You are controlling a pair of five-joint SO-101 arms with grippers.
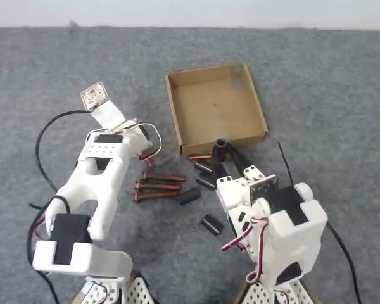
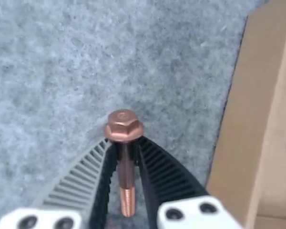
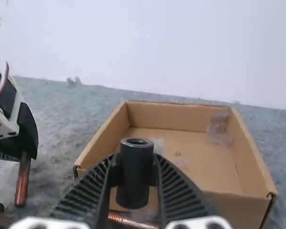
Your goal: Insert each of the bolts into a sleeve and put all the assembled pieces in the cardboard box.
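Holding a copper bolt (image 2: 125, 164) by its shank, the left gripper (image 2: 124, 143) is closed on it above the carpet (image 2: 62, 57), beside the cardboard box (image 2: 257, 119). The right gripper (image 3: 136, 160) clamps a black sleeve (image 3: 135, 174) upright, just before the box wall. More bolts (image 1: 157, 187) lie on the carpet.
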